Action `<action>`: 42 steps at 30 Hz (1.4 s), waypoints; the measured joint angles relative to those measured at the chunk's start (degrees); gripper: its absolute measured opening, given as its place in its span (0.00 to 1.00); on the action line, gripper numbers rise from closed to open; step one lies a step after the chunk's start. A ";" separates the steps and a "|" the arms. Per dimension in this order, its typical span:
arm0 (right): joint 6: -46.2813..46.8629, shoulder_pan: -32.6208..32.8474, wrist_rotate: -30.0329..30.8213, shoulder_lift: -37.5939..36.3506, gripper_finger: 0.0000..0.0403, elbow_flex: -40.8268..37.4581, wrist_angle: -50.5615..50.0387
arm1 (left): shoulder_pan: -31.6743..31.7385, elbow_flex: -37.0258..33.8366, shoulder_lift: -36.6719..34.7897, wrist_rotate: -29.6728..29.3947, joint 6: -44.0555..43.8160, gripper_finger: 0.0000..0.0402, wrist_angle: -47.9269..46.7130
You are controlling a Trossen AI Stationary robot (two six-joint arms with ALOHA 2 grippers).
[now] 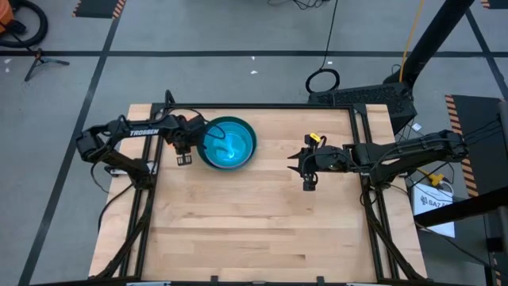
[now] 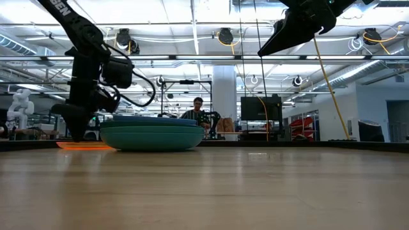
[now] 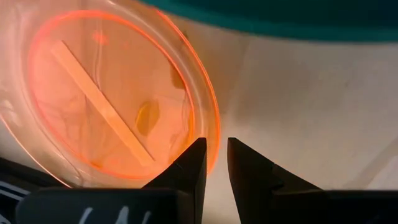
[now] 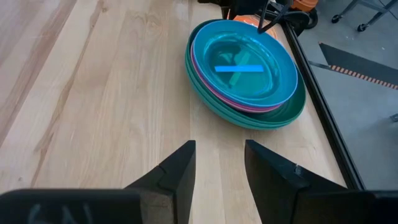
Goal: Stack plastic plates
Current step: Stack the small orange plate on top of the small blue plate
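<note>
A stack of plastic plates [image 1: 228,143] rests on the wooden table at the far left: teal ones at the bottom, a pink one [image 4: 249,107] above them and a cyan one [image 4: 245,68] on top. An orange see-through plate [image 3: 106,93] lies flat on the table [image 2: 83,145] just left of the stack. My left gripper [image 3: 216,155] points down over this plate's near edge, open a little. One finger stands over the plate's inside and the other outside the rim [image 3: 212,124]. My right gripper [image 4: 217,162] hangs open above the table's right middle [image 1: 295,159], facing the stack.
A black metal frame [image 1: 361,143] runs round the table's far edge and sides. Bare wood [image 1: 254,230] fills the middle and near half. A person [image 2: 197,110] sits in the room beyond the far edge.
</note>
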 joint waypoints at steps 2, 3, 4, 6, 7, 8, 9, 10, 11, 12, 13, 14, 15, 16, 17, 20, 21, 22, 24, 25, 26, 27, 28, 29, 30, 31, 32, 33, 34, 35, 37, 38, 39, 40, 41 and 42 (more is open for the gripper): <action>0.00 0.00 0.00 0.00 0.33 0.00 0.00 | 0.19 -0.31 0.00 0.01 -0.28 0.18 -0.06; 0.00 -0.02 0.00 0.00 0.33 0.00 -0.02 | 0.15 -0.30 0.00 0.01 -0.55 0.18 0.06; 0.00 0.00 0.00 0.00 0.33 0.00 -0.02 | 0.15 -0.29 0.00 0.01 -0.89 0.18 0.29; 0.00 0.00 0.00 0.00 0.33 0.00 -0.02 | 0.15 -0.29 0.00 0.01 -0.82 0.18 0.28; -0.01 -0.01 0.00 0.00 0.33 0.00 -0.02 | 0.15 -0.29 0.00 0.01 -0.68 0.18 0.34; -0.06 0.00 0.00 0.00 0.33 0.00 -0.03 | 0.15 -0.29 0.00 0.01 -0.66 0.18 0.46; -0.12 -0.02 0.00 0.00 0.33 0.00 -0.04 | 0.15 -0.29 0.00 0.01 -0.66 0.18 0.52; -0.20 -0.02 0.00 0.00 0.33 0.00 -0.04 | 0.15 -0.29 0.00 0.01 -0.63 0.18 0.47; -0.20 0.00 0.00 0.00 0.33 0.00 -0.04 | 0.15 -0.29 0.00 0.01 -0.63 0.18 0.46; -0.20 0.00 0.00 0.00 0.33 0.00 -0.05 | 0.15 -0.29 0.00 0.01 -0.66 0.18 0.49; -0.20 0.00 0.00 0.00 0.33 0.00 -0.04 | 0.15 -0.29 0.00 0.01 -0.78 0.18 0.52; -0.20 -0.02 0.00 0.00 0.33 0.00 -0.04 | 0.15 -0.29 0.00 0.01 -0.90 0.18 0.58; -0.20 0.00 0.00 0.00 0.33 0.00 -0.04 | 0.15 -0.29 0.00 -0.01 -0.90 0.18 0.66; -0.20 -0.01 0.00 0.00 0.33 0.00 -0.04 | 0.15 -0.29 0.00 -0.01 -0.90 0.18 0.69; -0.20 -0.02 0.00 0.00 0.33 0.00 -0.04 | 0.15 -0.29 0.00 -0.05 -0.90 0.18 0.72; -0.20 0.00 0.00 0.00 0.33 0.00 -0.04 | 0.15 -0.25 0.00 -2.04 -1.16 0.18 1.60; -0.20 0.00 0.00 0.00 0.33 0.00 -0.04 | 0.15 -0.22 0.00 -2.24 -0.97 0.18 1.60; -0.20 0.00 0.00 0.00 0.33 0.00 -0.04 | 0.15 -0.22 0.00 -2.26 -0.68 0.18 1.52; -0.20 0.00 0.00 0.00 0.33 0.00 -0.04 | -0.07 -0.19 0.00 -2.28 -0.37 0.18 1.44; -0.20 -0.02 0.00 0.00 0.33 0.00 -0.04 | -0.33 -0.07 0.00 -2.21 -0.37 0.18 1.31; -0.20 -0.01 0.00 0.00 0.33 0.00 -0.04 | -0.51 0.09 0.00 -1.97 -0.37 0.18 1.24; -0.20 -0.01 -0.01 0.00 0.33 0.00 -0.04 | -0.72 0.27 0.00 -1.50 -0.19 0.18 1.30; -0.20 0.00 0.00 0.00 0.33 0.00 -0.04 | -0.76 0.35 0.00 -1.04 0.11 0.17 1.50; -0.20 0.00 0.00 0.00 0.33 0.00 -0.04 | -0.77 0.35 0.00 -0.59 0.36 0.15 1.59; -0.20 -0.02 0.00 0.00 0.33 0.00 -0.04 | -0.69 0.35 0.00 -0.46 0.58 0.11 1.48; -0.20 0.00 0.00 0.00 0.33 0.00 -0.04 | -0.45 0.35 0.00 -0.29 0.69 0.07 1.46; -0.22 0.00 0.00 0.00 0.33 0.00 -0.04 | -0.15 0.35 0.00 -0.08 0.66 0.04 1.49; -0.20 0.00 0.00 0.00 0.33 0.00 -0.04 | 0.18 0.35 0.00 -0.05 0.45 0.02 1.46; -0.20 -0.02 0.00 0.00 0.33 0.00 -0.04 | 0.44 0.35 0.00 -0.03 -0.06 0.02 1.55; -0.20 0.00 -0.02 0.00 0.33 0.00 -0.04 | 0.65 0.35 0.00 -0.01 -0.89 0.02 1.80; -0.20 -0.01 0.00 0.00 0.33 0.00 -0.04 | 0.90 0.35 0.00 -0.01 -2.23 0.02 2.60; -0.20 -0.02 -0.01 0.00 0.33 0.00 -0.03 | 0.90 0.35 0.00 0.07 -2.42 0.03 2.65; -0.20 -0.02 0.00 0.03 0.33 0.00 -0.03 | 0.90 0.35 0.00 0.34 -2.53 0.03 2.61; -0.20 -0.02 0.00 0.16 0.33 0.00 0.01 | 0.83 0.35 0.00 0.65 -2.90 0.04 2.65; -0.20 -0.01 0.00 0.26 0.33 0.00 0.00 | 0.83 0.35 0.00 0.91 -3.26 0.05 2.75; -0.20 0.00 -0.02 0.28 0.33 0.00 -0.08 | 0.83 0.35 0.00 1.15 -3.62 0.06 2.75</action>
